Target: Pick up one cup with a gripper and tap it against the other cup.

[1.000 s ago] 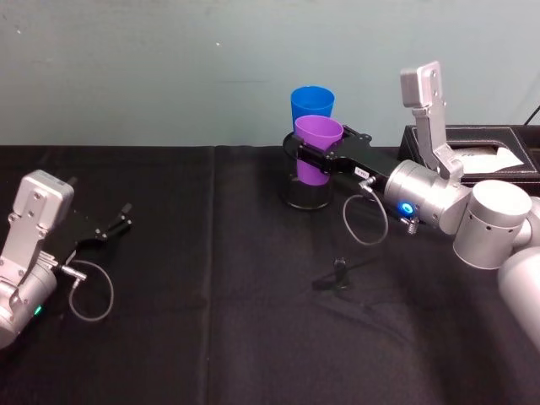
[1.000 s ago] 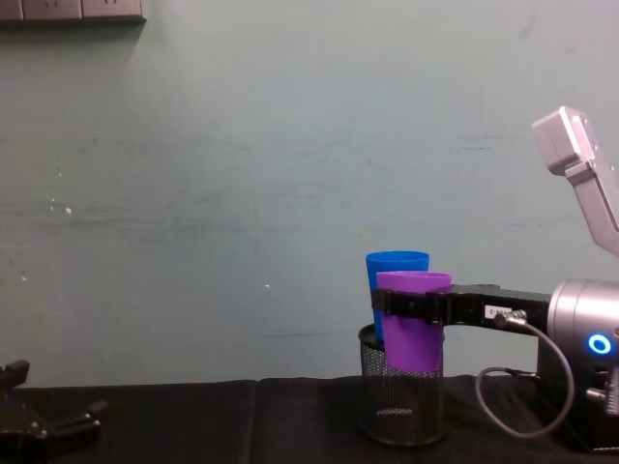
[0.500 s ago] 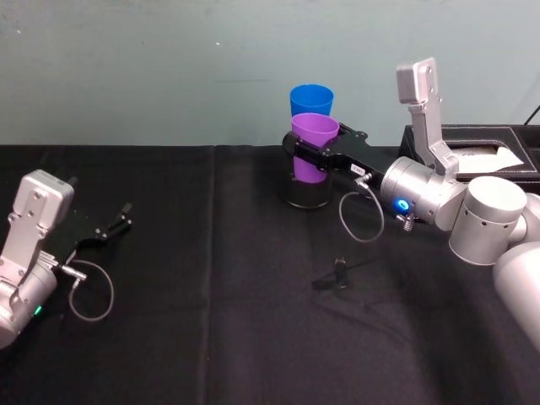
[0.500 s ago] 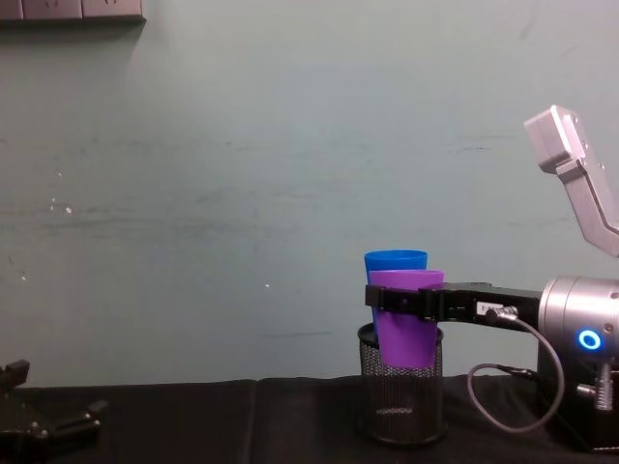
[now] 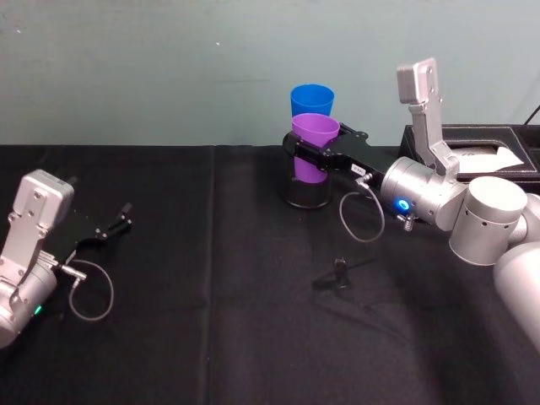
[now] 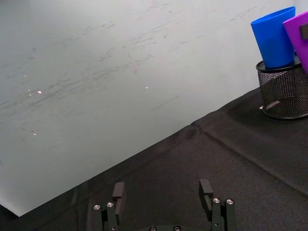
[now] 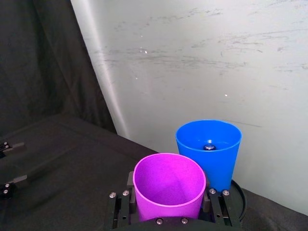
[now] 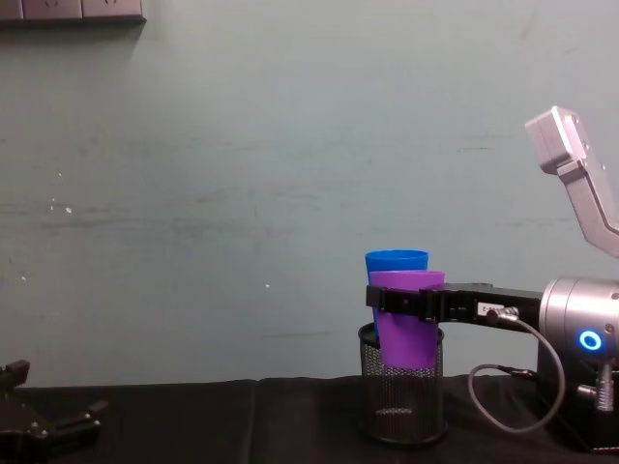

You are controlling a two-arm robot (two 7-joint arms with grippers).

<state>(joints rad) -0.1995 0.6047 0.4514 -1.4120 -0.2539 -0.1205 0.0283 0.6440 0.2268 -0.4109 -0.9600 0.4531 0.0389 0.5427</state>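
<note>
Black-clothed table (image 5: 211, 337), three things down on it.
A black mesh holder (image 5: 305, 192) stood just above frame centre, a dark box (image 5: 472, 156) sat at the upper right, and a small black piece (image 5: 339, 275) lay alone mid-cloth, below the holder.

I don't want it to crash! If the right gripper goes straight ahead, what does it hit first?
Probably the blue cup: it stands just beyond the purple cup the right gripper holds. Whether they already touch is unclear.
</note>
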